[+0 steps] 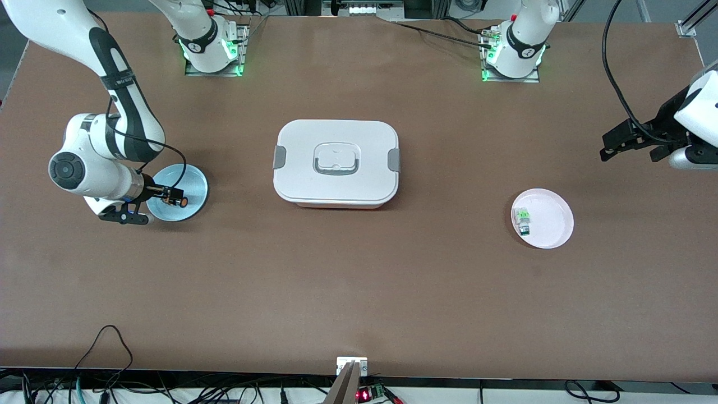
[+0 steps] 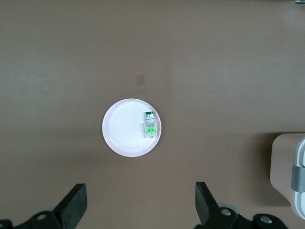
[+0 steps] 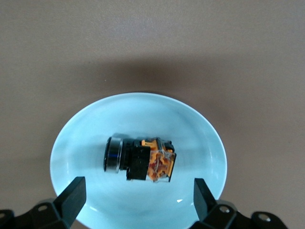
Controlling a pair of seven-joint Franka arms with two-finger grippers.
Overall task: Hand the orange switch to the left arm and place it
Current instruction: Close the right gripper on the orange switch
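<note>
The orange switch (image 1: 174,197) lies on its side on a light blue plate (image 1: 190,179) toward the right arm's end of the table. In the right wrist view the switch (image 3: 140,160) shows a black button end and an orange body. My right gripper (image 1: 126,217) is open and empty, low at the plate's edge, its fingers wide apart short of the switch (image 3: 138,206). The white lidded box (image 1: 336,163) stands mid-table between the arms. My left gripper (image 1: 628,148) is open and empty, held high over the left arm's end of the table (image 2: 140,210).
A pale pink plate (image 1: 552,219) holds a small green-and-white switch (image 1: 523,220) toward the left arm's end; both show in the left wrist view, plate (image 2: 121,129) and switch (image 2: 150,125). The box's corner (image 2: 290,171) shows there too. Cables hang at the table's near edge.
</note>
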